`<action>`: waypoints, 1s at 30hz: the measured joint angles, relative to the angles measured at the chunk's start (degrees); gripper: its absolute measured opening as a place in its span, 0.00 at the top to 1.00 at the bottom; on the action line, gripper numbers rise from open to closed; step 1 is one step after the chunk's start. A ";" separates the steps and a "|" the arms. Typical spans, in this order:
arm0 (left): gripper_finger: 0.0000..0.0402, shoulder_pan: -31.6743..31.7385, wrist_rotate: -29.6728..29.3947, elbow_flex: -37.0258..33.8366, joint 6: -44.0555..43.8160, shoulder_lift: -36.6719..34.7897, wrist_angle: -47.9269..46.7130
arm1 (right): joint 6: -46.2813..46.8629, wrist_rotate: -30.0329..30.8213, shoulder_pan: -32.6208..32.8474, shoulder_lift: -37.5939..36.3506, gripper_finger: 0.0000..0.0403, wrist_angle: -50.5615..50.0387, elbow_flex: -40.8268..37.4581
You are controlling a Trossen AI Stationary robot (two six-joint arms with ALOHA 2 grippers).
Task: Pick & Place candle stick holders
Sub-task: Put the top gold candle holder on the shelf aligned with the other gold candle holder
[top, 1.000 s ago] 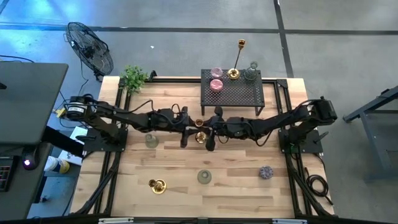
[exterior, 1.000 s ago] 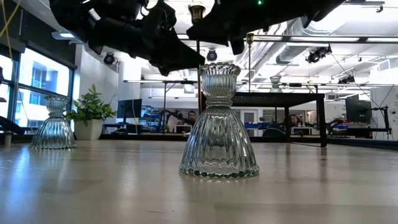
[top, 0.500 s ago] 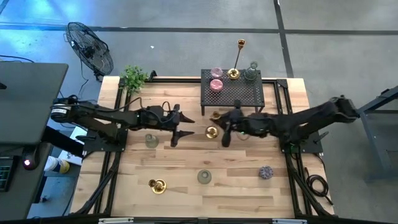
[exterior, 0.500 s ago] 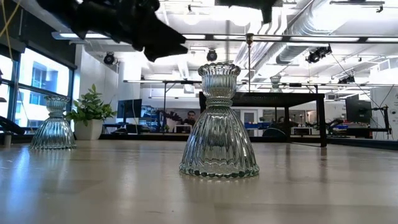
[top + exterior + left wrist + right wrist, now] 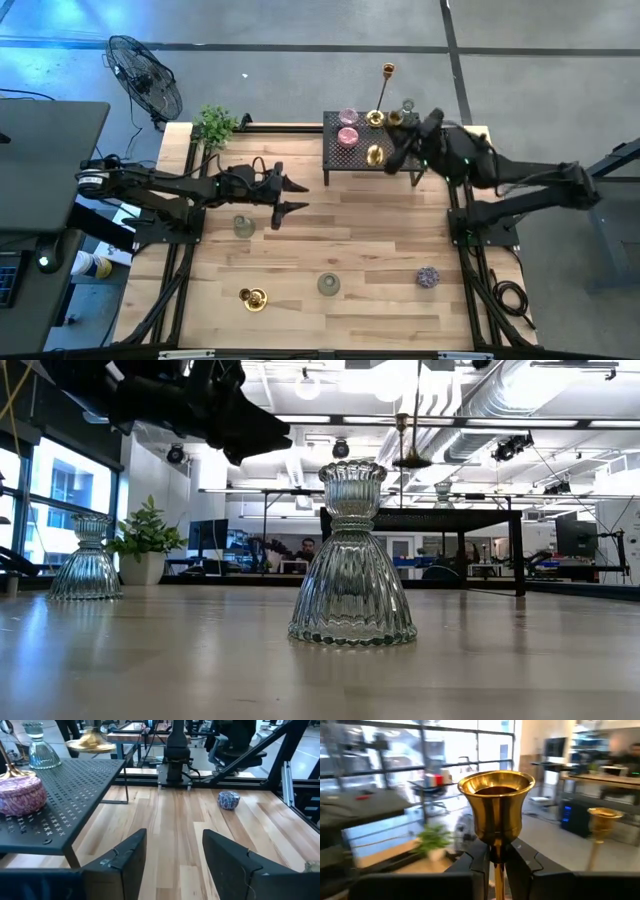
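Note:
My right gripper (image 5: 402,145) is shut on a tall brass candlestick (image 5: 496,805) above the black mesh rack (image 5: 395,160). Its flared base (image 5: 374,155) hangs over the rack top, as the low view (image 5: 410,458) shows. A second tall brass stick (image 5: 380,95), two pink cups (image 5: 347,127) and a clear glass holder (image 5: 406,112) stand on the rack. My left gripper (image 5: 291,197) is open and empty above the table's middle left. On the table stand two clear glass holders (image 5: 243,226) (image 5: 328,284), a short gold one (image 5: 252,297) and a purple one (image 5: 428,276). My right gripper pinches the candlestick's thin stem (image 5: 495,862) between its two fingers (image 5: 477,862), just below the cup (image 5: 496,795). The fingers lie across the stem. The stick is lifted clear of the rack, cup up and base down.
A small potted plant (image 5: 215,125) stands at the table's far left corner and a fan (image 5: 145,75) on the floor beyond it. The rack stands on thin legs at the far edge. Bare wood lies between the rack and the holders near the front.
My right gripper has carried the brass candlestick from the table's middle up and toward the far right, over the rack. My left gripper, which was close to the stick, has drawn back toward the table's left edge.

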 joint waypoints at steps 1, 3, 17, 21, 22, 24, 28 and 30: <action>0.55 0.00 0.04 0.00 0.02 0.00 0.00 | 0.19 -1.59 -2.70 0.22 0.93 0.10 -0.20; 0.56 0.00 0.09 0.00 0.04 0.00 -0.08 | 1.68 -5.33 -7.63 0.97 0.93 -0.16 -0.60; 0.57 0.00 -0.07 0.00 1.13 0.02 -0.35 | 2.71 -18.31 -25.10 9.86 0.93 3.23 -0.73; 0.57 0.00 -0.09 0.00 1.24 0.02 -0.35 | 2.84 -20.48 -27.27 11.02 0.90 4.29 -0.73; 0.57 0.00 -0.09 0.00 1.24 0.02 -0.35 | 2.85 -20.61 -27.51 11.25 0.90 4.68 -0.73; 0.57 0.00 -0.09 0.00 1.24 0.02 -0.35 | 2.82 -20.95 -27.93 11.38 0.91 5.36 -0.73; 0.57 0.00 -0.11 0.00 1.24 0.02 -0.37 | 2.87 -21.89 -28.53 11.32 0.93 5.26 -0.70; 0.57 0.00 -0.13 0.00 1.24 0.04 -0.37 | 2.88 -21.86 -28.57 11.34 0.92 4.90 -0.70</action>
